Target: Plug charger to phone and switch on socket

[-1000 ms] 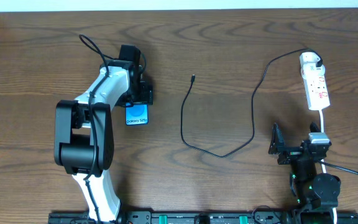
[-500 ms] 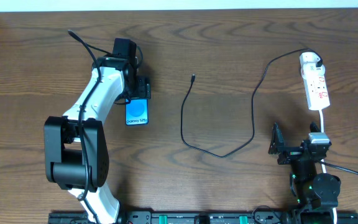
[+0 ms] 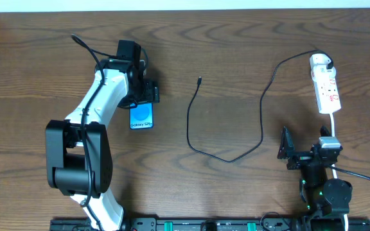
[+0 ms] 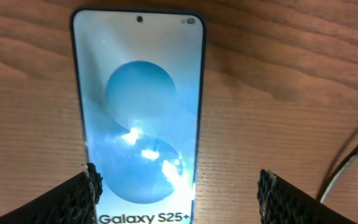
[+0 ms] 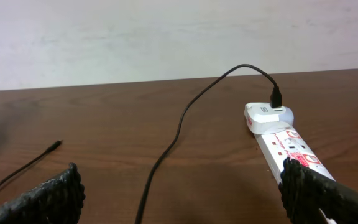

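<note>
The phone (image 3: 141,117) lies flat on the table with its screen (image 4: 138,106) lit, showing the blue graphic and "Galaxy S25+". My left gripper (image 3: 144,98) hovers over its far end, open. In the left wrist view the phone's lower part lies between the fingertips (image 4: 84,194), close to the left one, with wood showing by the right one. The charger's black cable (image 3: 191,122) loops across the table; its tip (image 3: 200,80) lies loose and its other end enters a white plug (image 5: 267,115) on the socket (image 3: 326,86). My right gripper (image 3: 300,151) is open and empty, near the socket (image 5: 284,140).
The socket's white cord (image 3: 334,125) runs down past my right arm toward the front edge. A second black wire (image 4: 353,155) shows at the right of the left wrist view. A pale wall (image 5: 166,37) rises behind the table's far edge.
The left arm's elbow swung to the left and its gripper slid slightly toward the far side, uncovering a bit more of the phone. The right arm has stayed still.
</note>
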You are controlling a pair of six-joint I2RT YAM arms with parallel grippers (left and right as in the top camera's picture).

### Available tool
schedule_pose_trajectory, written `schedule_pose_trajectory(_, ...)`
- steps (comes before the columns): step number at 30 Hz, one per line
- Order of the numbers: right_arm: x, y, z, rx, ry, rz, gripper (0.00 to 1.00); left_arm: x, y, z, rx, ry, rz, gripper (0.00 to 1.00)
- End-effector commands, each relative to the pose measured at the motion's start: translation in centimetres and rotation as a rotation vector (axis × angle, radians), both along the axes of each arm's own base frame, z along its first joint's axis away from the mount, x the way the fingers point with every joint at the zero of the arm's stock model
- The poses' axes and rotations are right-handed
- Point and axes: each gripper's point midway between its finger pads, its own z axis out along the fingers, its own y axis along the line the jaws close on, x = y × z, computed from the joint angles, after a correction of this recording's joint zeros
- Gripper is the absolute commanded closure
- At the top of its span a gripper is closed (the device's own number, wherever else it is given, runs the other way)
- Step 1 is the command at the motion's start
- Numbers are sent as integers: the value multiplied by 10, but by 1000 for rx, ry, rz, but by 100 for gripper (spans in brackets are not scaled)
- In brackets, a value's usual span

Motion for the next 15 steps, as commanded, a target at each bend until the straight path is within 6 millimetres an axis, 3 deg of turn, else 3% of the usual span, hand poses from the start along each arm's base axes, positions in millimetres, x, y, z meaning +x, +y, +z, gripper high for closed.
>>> schedule_pose_trajectory(1, 0, 2, 0, 8, 1, 6, 1, -5, -8, 6, -43, 8, 21, 18)
schedule_pose_trajectory(6, 0, 2, 0, 8, 1, 6, 1, -2, 9, 5, 50, -7, 38, 17)
schedule_pose_trajectory(9, 0, 2, 0, 8, 1, 6, 1, 1, 27, 1, 153, -27, 59, 8)
schedule_pose_trajectory(15, 0, 2, 0, 8, 1, 6, 1, 0, 27, -12, 157, -5, 57, 3)
